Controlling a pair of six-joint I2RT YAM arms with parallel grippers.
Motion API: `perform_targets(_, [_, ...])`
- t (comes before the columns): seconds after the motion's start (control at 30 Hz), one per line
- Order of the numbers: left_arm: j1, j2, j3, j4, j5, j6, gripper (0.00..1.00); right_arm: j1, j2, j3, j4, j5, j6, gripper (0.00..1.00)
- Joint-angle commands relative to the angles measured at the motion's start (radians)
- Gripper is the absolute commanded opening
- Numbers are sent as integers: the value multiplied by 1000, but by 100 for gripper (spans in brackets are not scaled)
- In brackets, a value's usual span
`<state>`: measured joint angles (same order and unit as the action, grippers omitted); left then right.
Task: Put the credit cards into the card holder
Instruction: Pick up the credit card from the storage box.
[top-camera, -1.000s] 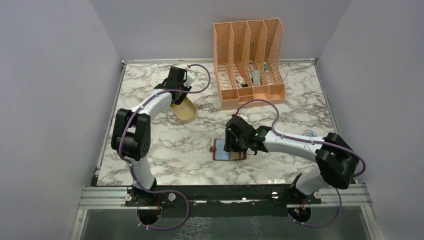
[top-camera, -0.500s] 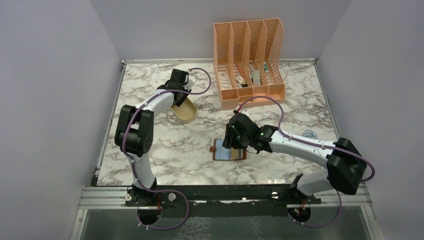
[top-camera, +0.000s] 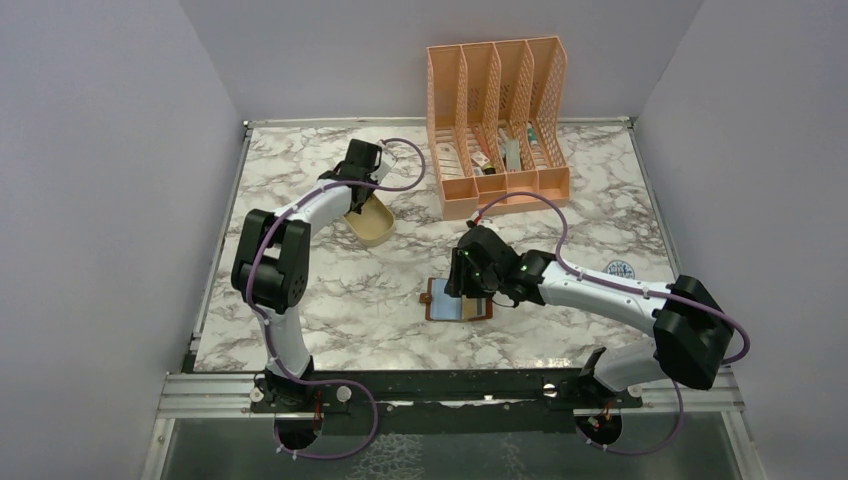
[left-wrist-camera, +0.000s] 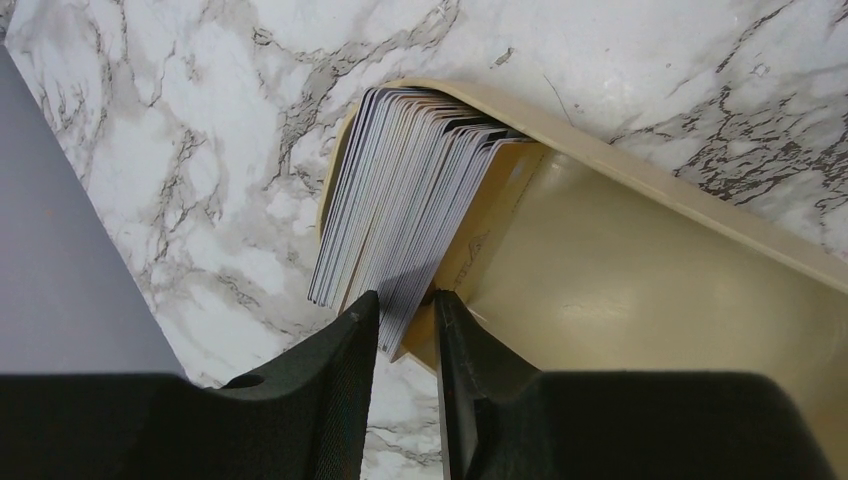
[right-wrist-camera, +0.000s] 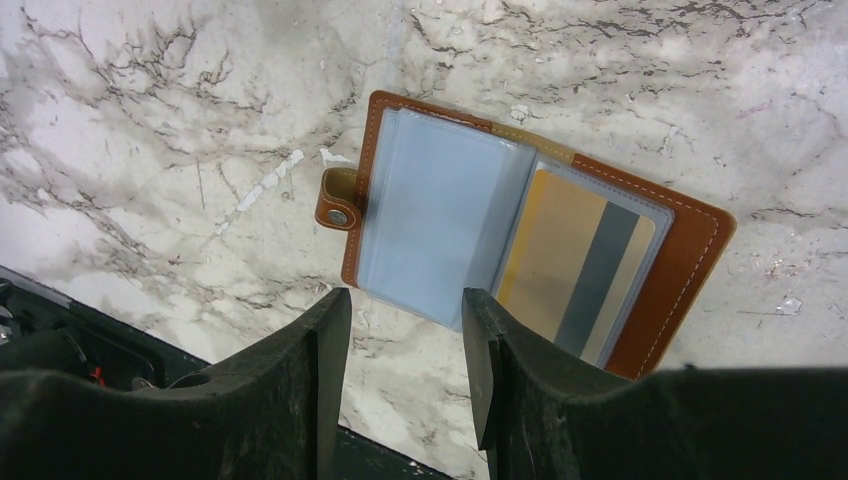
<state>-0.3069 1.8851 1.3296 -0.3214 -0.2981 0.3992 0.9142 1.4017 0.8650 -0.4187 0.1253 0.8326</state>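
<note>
**Left pincer at card stack in tray, right pincer over open holder**

The credit cards (left-wrist-camera: 410, 200) stand on edge as 1 fanned stack in the end of the beige oval tray (left-wrist-camera: 650, 180), leaning on its rim. The left pincer (left-wrist-camera: 405, 305) comes at the stack's near lower corner. Its 2 fingers straddle just the last few cards on the tray-floor side, and the rest of the stack sits outside the left finger. The gap is narrow and the cards fill it, but I cannot tell if they are truly pinched or only bracketed. The cards' long axis runs straight away from the pincer, so pulling back along that line looks like the way to get them out.

The left arm is the nearer one to the cards. It reaches far up the left side of the table (top-camera: 330, 290), elbow raised, wrist tipped down into the tray.

The card holder (right-wrist-camera: 540, 240) lies open and flat, well apart from the tray, to the right and nearer the bases. 1 gold and dark card (right-wrist-camera: 575, 260) sits in its right pocket, and the left bluish pocket looks empty.

The right pincer (right-wrist-camera: 405, 310) hovers at the holder's near edge, jaws apart and gripping nothing. The right arm stretches leftward, wrist pitched down.

Risk, as a judgement: several cards may come out together, or the tray may drag along.
</note>
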Motion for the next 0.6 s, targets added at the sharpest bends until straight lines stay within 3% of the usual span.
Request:
perform_targets(0.0, [-6, -1, 29, 17, -58, 19, 29, 0, -25, 2, -3, -13, -13, 46])
perform_targets(0.57, [-15, -29, 42, 6, -90, 18, 16, 0, -41, 0, -13, -8, -4, 46])
